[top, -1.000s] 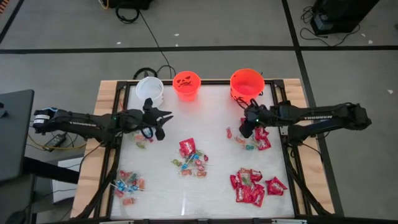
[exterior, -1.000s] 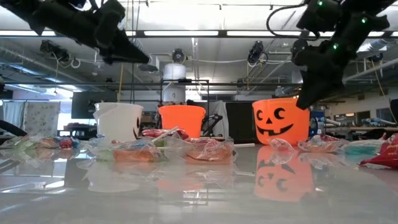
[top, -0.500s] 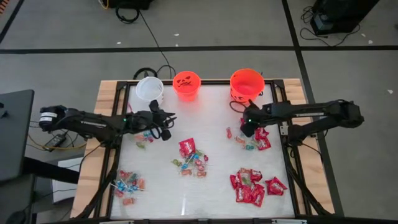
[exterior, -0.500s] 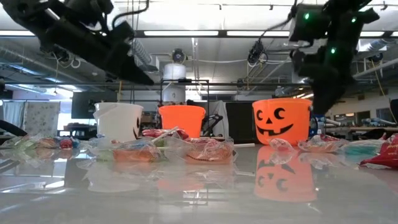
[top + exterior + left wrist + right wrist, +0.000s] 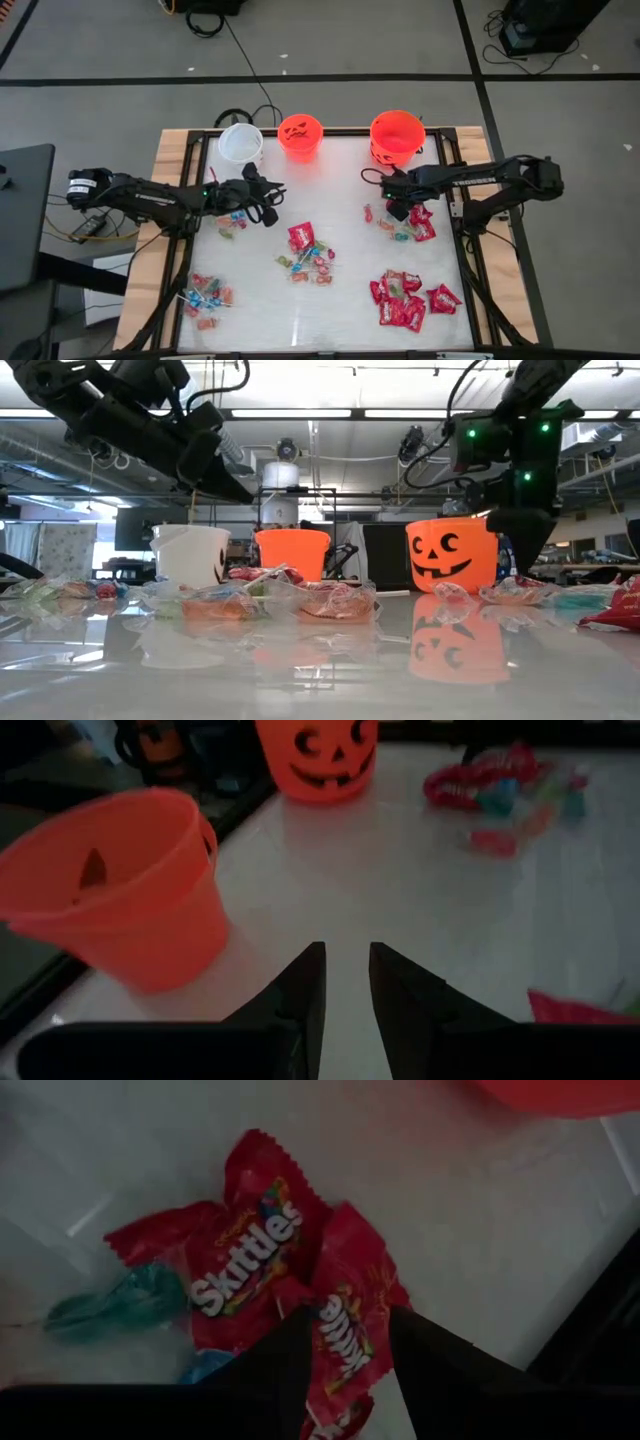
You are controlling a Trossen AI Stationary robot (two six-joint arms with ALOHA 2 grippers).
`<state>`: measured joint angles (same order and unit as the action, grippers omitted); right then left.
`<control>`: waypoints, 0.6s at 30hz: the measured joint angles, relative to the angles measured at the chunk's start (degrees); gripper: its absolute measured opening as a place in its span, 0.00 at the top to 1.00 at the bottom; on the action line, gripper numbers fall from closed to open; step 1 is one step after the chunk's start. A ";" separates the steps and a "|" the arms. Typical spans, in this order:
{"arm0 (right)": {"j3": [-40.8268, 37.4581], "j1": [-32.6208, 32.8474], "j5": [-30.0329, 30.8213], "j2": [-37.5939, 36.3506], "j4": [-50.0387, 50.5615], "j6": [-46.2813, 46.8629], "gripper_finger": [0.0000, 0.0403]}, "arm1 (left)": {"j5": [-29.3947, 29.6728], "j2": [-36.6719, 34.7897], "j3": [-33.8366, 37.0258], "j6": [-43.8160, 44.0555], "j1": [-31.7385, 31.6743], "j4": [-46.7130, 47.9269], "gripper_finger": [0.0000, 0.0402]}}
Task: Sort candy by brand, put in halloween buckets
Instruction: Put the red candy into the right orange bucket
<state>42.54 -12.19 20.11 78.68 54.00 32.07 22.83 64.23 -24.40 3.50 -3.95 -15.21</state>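
Observation:
Three halloween buckets stand along the far edge: white point(image 5: 241, 144), small orange point(image 5: 300, 136) and larger orange point(image 5: 397, 134). Candy lies in loose heaps on the table: red Skittles packets point(image 5: 250, 1250) on the right, a mixed heap point(image 5: 306, 250) in the middle, small pieces point(image 5: 231, 222) on the left. My right gripper point(image 5: 350, 1335) points down, open, just above the red packets without touching them. My left gripper point(image 5: 347, 975) hangs above the table near the white bucket, a little open, with nothing between its fingers.
More red packets point(image 5: 404, 300) lie near the front right, and lollipops with small sweets point(image 5: 206, 298) at the front left. The table's black frame point(image 5: 459, 215) runs close beside the right arm. Bare tabletop lies between the heaps.
Both grippers have come down toward the table. My right gripper has tipped from slanting to pointing nearly straight down over the red packets. My left gripper has moved a little toward the table's middle while sinking.

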 joint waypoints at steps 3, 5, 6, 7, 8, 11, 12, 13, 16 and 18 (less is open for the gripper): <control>0.00 0.19 -0.91 0.35 0.48 -0.29 0.62 | 0.02 0.02 0.00 2.27 0.40 1.49 0.79; 0.00 0.38 -0.44 0.36 0.22 -0.63 0.61 | 0.00 -0.27 0.00 3.07 0.69 2.88 0.79; 0.00 0.39 0.25 0.36 -0.02 -0.92 0.61 | 0.00 -0.53 0.00 3.10 0.71 3.54 0.79; 0.00 0.39 0.71 0.36 -0.13 -1.16 0.61 | 0.00 -0.68 -0.11 3.16 0.71 3.81 0.79; 0.00 0.37 0.80 0.36 -0.13 -1.37 0.60 | 0.00 -1.10 -0.49 3.16 0.69 4.55 0.79; 0.00 0.37 -0.07 0.34 0.38 -1.63 0.60 | -0.09 -2.65 -1.80 3.46 0.68 7.22 0.79; 0.01 0.37 -0.60 0.34 0.79 -1.59 0.61 | -0.20 -3.04 -2.10 3.84 0.68 7.77 0.79; 0.01 0.45 -1.01 0.34 1.12 -1.25 0.61 | -0.20 -3.37 -2.12 4.27 0.68 8.01 0.79; -0.50 0.52 -1.71 0.43 0.41 0.12 0.61 | -0.21 -2.97 -1.50 5.11 0.68 7.57 0.79; -1.23 0.56 -2.49 0.82 -0.31 0.42 0.61 | -0.28 -1.16 -0.67 7.38 0.73 6.63 0.79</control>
<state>41.31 -11.62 17.62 79.51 53.69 32.49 22.55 63.07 -25.08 10.88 -3.22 -8.57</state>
